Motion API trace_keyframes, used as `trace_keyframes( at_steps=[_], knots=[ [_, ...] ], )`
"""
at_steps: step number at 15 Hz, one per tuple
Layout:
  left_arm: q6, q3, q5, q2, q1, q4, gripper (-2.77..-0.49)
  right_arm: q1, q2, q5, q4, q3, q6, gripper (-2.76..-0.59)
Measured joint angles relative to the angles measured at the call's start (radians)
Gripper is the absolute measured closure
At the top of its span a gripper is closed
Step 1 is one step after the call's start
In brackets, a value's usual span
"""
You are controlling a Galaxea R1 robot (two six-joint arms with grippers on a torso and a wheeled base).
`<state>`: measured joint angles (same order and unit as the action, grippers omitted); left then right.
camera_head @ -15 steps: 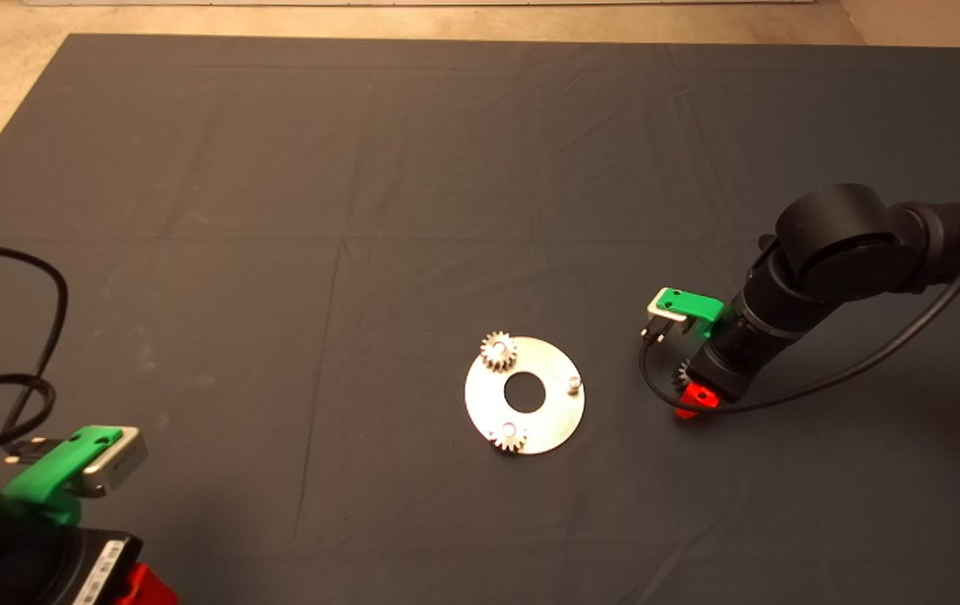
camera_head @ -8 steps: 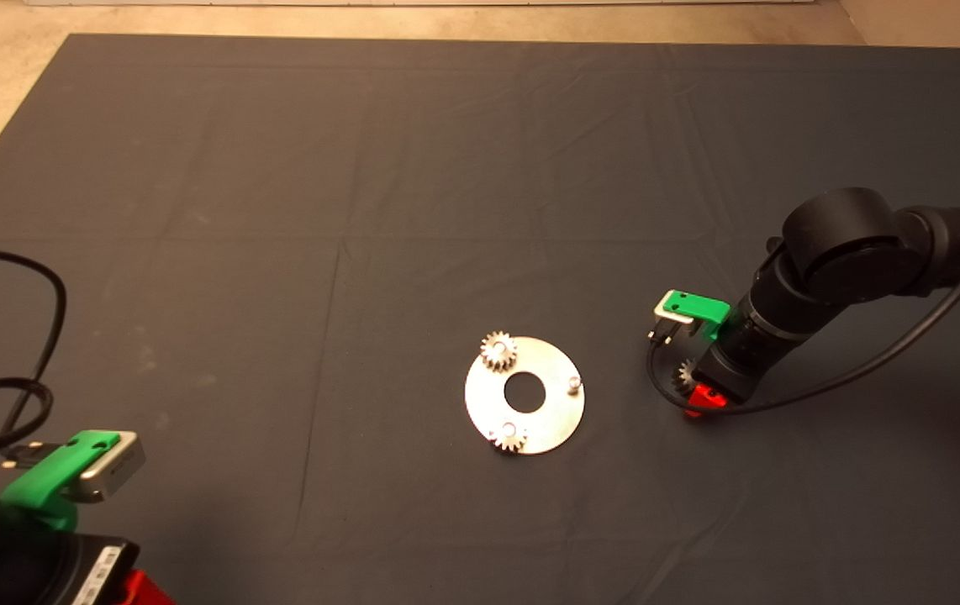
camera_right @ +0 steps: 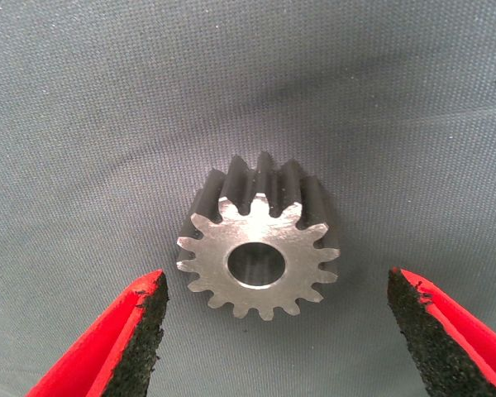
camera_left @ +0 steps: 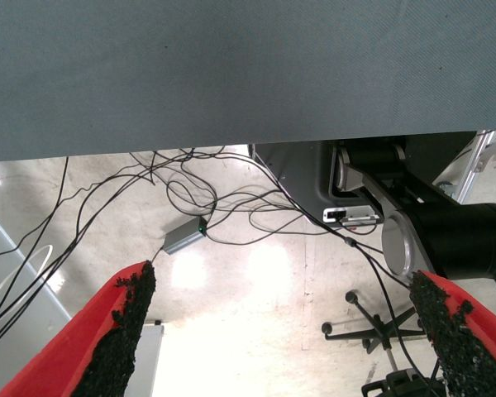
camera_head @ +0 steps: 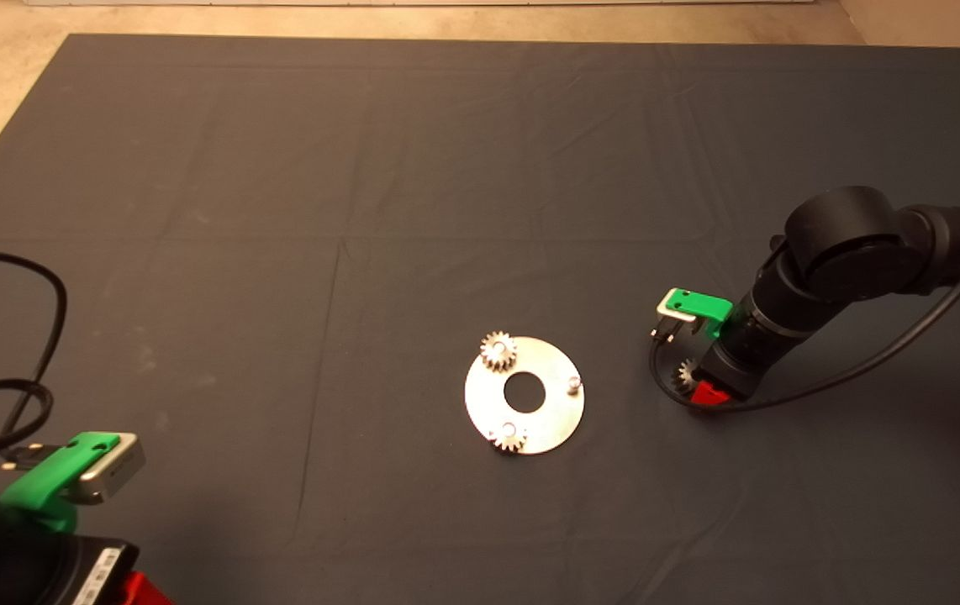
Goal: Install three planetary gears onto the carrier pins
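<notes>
Two of three done. On the carrier disc (camera_head: 524,395) mid-tabletop, one silver gear (camera_head: 498,349) sits on the far-left pin and a second silver gear (camera_head: 509,437) sits on the near pin. The third pin (camera_head: 573,384), on the disc's right side, stands bare.

Third gear (camera_right: 260,237), the darker one, lies flat on the dark mat (camera_head: 362,210), bore up, well apart from the disc on its right. In the head view it peeks out just beside the right arm's wrist (camera_head: 685,374).

Right gripper (camera_right: 277,331) is low over that gear, fingers spread wide, one to each side, neither pad touching the teeth. Not gripped yet.

Left gripper (camera_left: 285,331) is parked at the near-left edge of the mat, fingers released and holding nothing; its wrist view shows only floor cables and a stand beyond the mat.

Judgement: current step is the grasp of the last gear. Left to do: close on it, lift, carry to the bare pin, line the bore up and drop it on so its teeth clear the neighbours.
</notes>
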<state>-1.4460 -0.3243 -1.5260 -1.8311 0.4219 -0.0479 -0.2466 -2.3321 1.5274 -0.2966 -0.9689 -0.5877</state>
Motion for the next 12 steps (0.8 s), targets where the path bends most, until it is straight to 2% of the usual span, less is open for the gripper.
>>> trace_keyframes(
  at_steps=[3,7,9,12],
  knots=[
    [0.000,0.000,0.000,0.000,0.000,0.002,-2.18,0.000,0.000,0.000,-0.001,0.000,0.000,-1.82],
    [0.000,0.000,0.000,0.000,0.000,0.003,-2.18,0.000,-0.001,0.000,-0.003,0.000,0.000,-1.81],
    [0.000,0.000,0.000,0.000,0.000,0.003,-2.18,0.000,-0.001,0.000,-0.003,0.000,0.001,-1.66],
    [0.000,0.000,0.000,0.000,0.000,0.004,-2.18,0.000,-0.001,0.000,-0.003,0.000,0.001,-1.65]
  ],
)
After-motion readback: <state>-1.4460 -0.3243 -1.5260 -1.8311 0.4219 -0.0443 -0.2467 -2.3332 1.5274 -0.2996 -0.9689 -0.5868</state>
